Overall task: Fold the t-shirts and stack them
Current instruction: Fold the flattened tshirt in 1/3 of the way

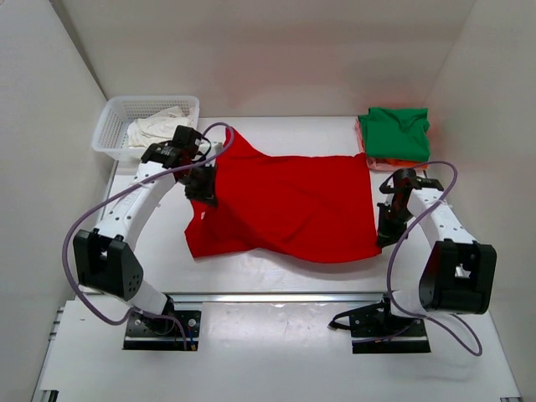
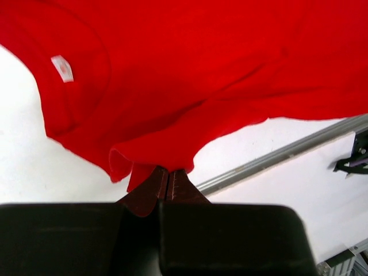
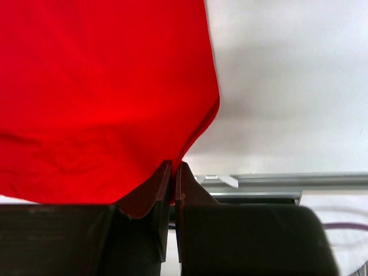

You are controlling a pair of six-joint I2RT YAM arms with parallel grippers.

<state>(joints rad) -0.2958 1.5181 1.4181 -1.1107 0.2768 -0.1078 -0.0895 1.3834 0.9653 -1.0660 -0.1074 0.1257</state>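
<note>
The bright red t-shirt [image 1: 285,205] lies spread across the middle of the table, with one part raised at the back left. My left gripper [image 1: 203,194] is shut on its left edge; in the left wrist view [image 2: 167,172] the red cloth [image 2: 172,75] bunches between the jaws. My right gripper [image 1: 385,236] is shut on the shirt's near right corner, seen in the right wrist view [image 3: 173,167] with the fabric [image 3: 103,98] pinched. A folded green t-shirt [image 1: 395,131] lies on a salmon-pink one [image 1: 378,162] at the back right. An off-white shirt [image 1: 155,128] lies in the basket.
A white mesh basket [image 1: 113,126] stands at the back left. White walls close the table at the left, back and right. A metal rail [image 1: 276,297] runs across the table between the red shirt and the arm bases.
</note>
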